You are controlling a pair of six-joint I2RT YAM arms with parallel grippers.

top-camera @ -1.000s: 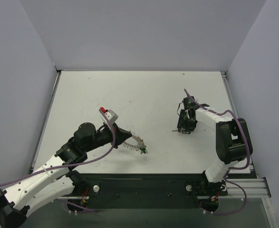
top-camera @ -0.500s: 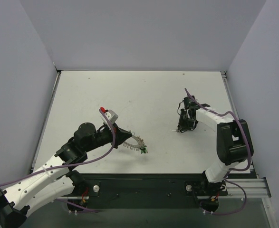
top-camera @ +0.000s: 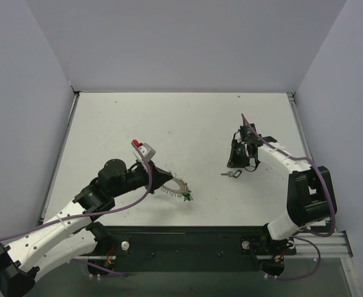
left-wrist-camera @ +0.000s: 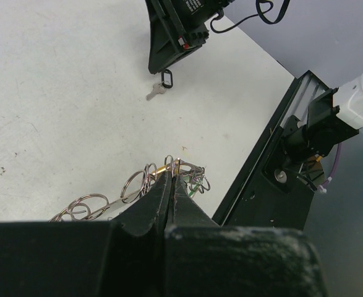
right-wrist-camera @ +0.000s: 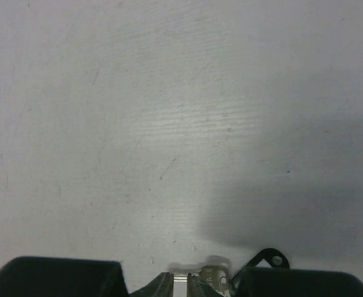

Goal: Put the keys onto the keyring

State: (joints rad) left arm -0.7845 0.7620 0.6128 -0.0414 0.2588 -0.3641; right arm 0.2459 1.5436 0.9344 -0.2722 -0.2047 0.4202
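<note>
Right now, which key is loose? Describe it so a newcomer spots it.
Start at the right gripper, out on the right half of the white table. At its tip lies a small silver key with a black looped head. It lies alone, far from the ring held in the left gripper.

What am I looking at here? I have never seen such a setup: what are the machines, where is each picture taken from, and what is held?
Two robot arms are fixed at the near edge of a white table. The wide picture comes from a fixed camera above and behind them. The other two come from cameras on the wrists, each looking along its own fingers. The left gripper is shut on the keyring, a silvery band of loops with a green-headed key at its end. The right gripper is right at a small black-headed key down on the table; it does not grip that key.
</note>
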